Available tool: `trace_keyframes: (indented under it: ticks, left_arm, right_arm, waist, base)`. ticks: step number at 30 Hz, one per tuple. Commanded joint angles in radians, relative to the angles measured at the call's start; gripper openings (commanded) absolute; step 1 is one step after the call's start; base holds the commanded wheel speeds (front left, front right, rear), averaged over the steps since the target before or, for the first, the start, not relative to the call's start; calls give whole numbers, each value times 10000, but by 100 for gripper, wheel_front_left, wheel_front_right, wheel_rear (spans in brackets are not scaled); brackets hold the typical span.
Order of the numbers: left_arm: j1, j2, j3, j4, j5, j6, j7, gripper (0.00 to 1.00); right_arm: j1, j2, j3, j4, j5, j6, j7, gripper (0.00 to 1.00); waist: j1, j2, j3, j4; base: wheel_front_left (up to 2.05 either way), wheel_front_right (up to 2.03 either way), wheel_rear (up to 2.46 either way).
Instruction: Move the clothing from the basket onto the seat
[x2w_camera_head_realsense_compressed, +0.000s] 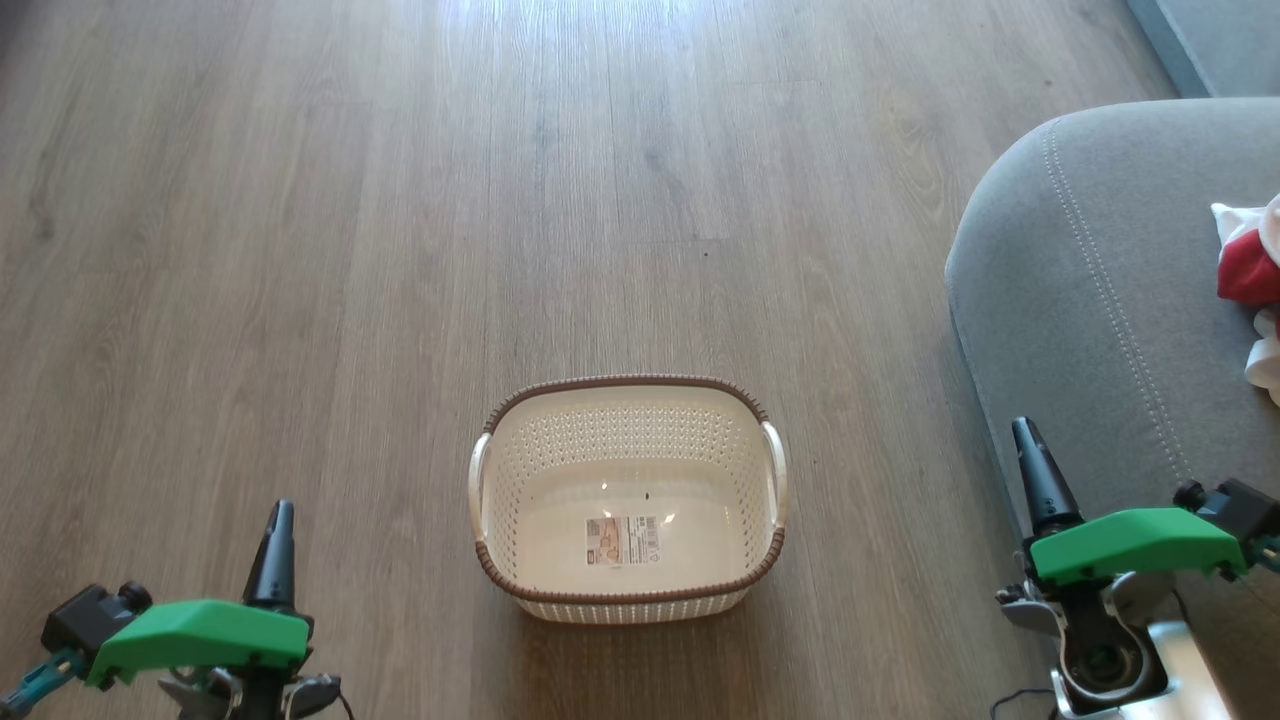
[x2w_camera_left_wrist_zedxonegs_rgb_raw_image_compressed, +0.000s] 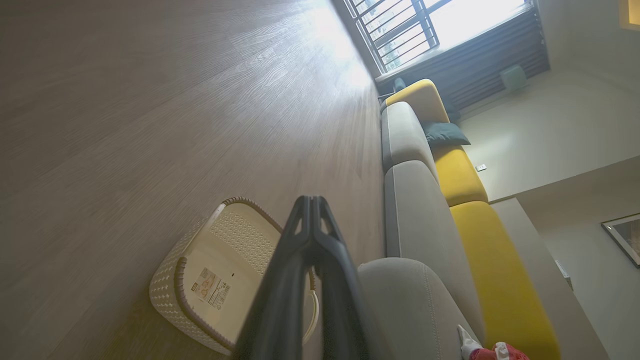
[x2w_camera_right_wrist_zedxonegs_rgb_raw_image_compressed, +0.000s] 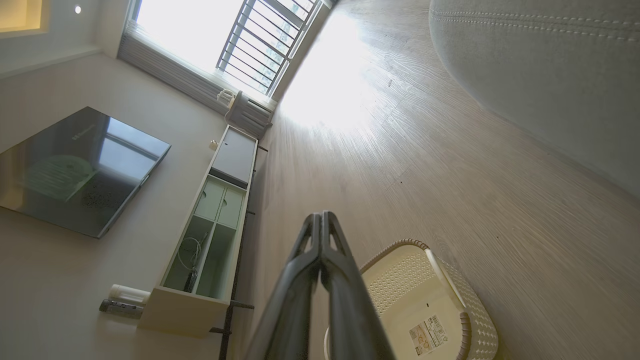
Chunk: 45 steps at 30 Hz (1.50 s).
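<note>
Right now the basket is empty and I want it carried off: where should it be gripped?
Probably the right side handle of the basket, from above: the basket stands upright and that pale loop arches clear of the rim, nearest the right gripper.

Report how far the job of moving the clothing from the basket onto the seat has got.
Done: the basket holds just its label, and red-and-white clothing lies on the grey seat, cut off by the head view's right edge. In hand: nothing; the left pincer and right pincer are shut and empty. Left: seemingly nothing to move.
</note>
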Motion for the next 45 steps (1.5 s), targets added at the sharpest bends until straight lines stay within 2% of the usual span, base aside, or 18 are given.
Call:
trace_keyframes:
  ticks: [1,45]
  left_arm:
    - [-534,114,141,-381,-259,-104,63,0]
    - [-688,134,-29,-920,-5401,-261,1327,0]
  right_arm:
    - [-143,42,45,-429,265,0,70,0]
    - [181,113,-682,-1306,5229,-2,1320,0]
  waist:
    - [0,0,-1,4]
    - [0,0,-38,152]
  base:
    - [0,0,0]
    - [0,0,0]
